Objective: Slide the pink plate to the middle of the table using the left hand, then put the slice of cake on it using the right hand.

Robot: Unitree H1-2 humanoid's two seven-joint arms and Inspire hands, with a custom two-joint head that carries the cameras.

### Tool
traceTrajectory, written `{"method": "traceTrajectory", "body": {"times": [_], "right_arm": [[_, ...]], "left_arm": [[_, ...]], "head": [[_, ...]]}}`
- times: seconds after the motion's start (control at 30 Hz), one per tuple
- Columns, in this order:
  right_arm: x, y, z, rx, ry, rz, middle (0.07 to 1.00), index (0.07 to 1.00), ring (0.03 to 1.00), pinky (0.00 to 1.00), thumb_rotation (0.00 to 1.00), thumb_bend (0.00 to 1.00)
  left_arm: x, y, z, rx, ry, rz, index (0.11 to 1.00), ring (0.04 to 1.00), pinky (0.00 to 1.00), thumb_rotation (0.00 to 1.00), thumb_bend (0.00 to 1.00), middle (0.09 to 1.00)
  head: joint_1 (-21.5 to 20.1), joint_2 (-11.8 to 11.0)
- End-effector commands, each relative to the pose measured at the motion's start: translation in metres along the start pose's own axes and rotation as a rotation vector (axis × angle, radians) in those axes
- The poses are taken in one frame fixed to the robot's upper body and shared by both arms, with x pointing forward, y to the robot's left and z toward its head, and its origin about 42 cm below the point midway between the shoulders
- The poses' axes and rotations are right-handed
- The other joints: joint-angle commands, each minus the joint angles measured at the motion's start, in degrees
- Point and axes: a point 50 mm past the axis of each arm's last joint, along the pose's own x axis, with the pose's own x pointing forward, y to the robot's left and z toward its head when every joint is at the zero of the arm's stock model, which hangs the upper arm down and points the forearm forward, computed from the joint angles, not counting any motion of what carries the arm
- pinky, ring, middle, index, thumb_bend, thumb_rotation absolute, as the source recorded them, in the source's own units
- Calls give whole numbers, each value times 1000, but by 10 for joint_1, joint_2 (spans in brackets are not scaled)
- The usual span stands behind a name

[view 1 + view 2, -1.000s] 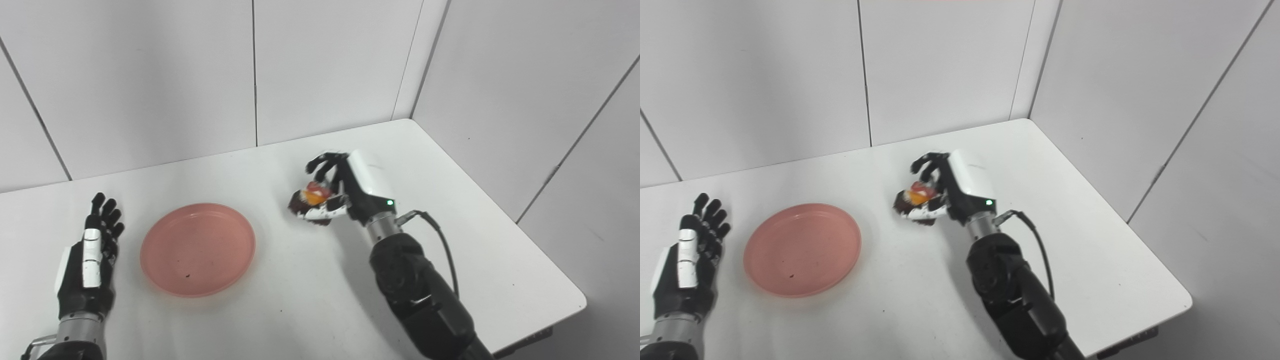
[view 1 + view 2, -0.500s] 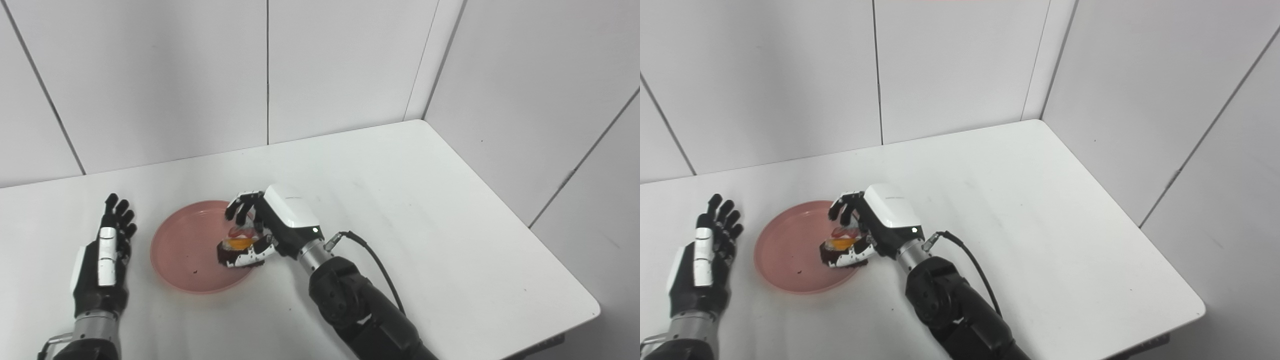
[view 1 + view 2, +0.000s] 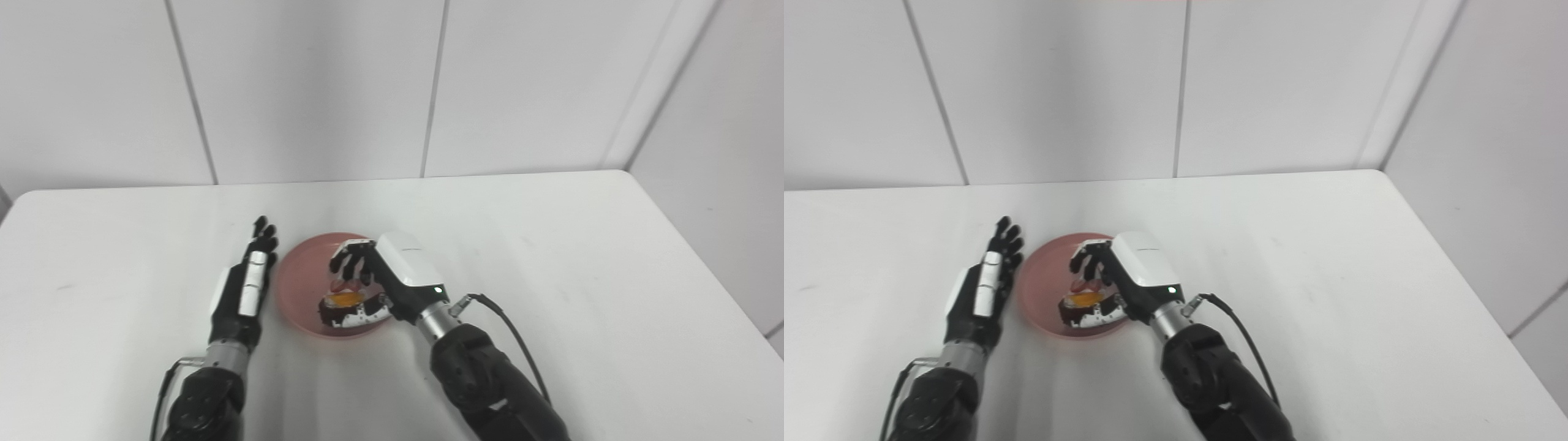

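A: Start on the left. What's new?

B: The left hand (image 3: 245,288) stands on its edge on the table (image 3: 612,275) with its fingers stretched and apart, holding nothing, just beside the left rim of the pink plate (image 3: 294,288). Against the plate it sits closer than a second ago, though the whole view has swung too (so part of that is the head turning, not the arm).

A: And the plate?

B: Near the middle of the table, judging by the edges. That step looks finished.

A: Then the cake.

B: The slice of cake (image 3: 340,304), dark with orange on top, is now low over the near right part of the plate. A second ago it was held off to the plate's right, over bare table. The right hand (image 3: 373,285) is still curled around it, thumb along the near side, fingers at the far side.

A: Touching the plate?

B: Cannot tell. I'd judge only setting down and letting go remains.
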Motion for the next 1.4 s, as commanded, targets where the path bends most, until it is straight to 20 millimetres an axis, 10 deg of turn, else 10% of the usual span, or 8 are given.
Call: {"method": "traceTrajectory", "body": {"times": [0.0, 0.4, 0.57, 0.7, 0.73, 0.8, 1.37], "right_arm": [[11, -12, 6, -14, -62, -34, 474, 515, 393, 300, 0, 511], [17, -14, -16, -33, -15, -57, 487, 522, 387, 285, 0, 508], [9, -20, -22, -51, -16, -53, 492, 550, 411, 426, 0, 504], [2, -26, -23, -33, -28, -60, 788, 502, 752, 649, 139, 493], [1, -27, -23, -28, -32, -64, 829, 712, 796, 689, 218, 471], [-1, -30, -23, -12, -43, -76, 865, 835, 833, 726, 282, 470], [-17, -34, -35, 121, -74, -15, 1000, 999, 994, 901, 477, 542]], "left_arm": [[-7, -19, -18, -29, 57, -15, 1000, 1000, 1000, 1000, 721, 1000], [-6, -29, -19, 1, 55, -14, 1000, 1000, 1000, 1000, 753, 1000], [-5, -30, -19, 8, 52, -15, 1000, 1000, 1000, 1000, 757, 1000], [-5, -30, -18, 11, 54, -14, 1000, 1000, 1000, 1000, 770, 1000], [-5, -30, -18, 12, 54, -14, 1000, 1000, 1000, 1000, 771, 1000], [-5, -30, -17, 18, 55, -15, 1000, 1000, 1000, 1000, 772, 1000], [-3, -28, -17, 11, 48, -4, 1000, 1000, 1000, 1000, 769, 1000]], "head": [[11, 0], [24, 3], [23, 4], [23, 4], [23, 4], [22, 7], [20, 8]]}}
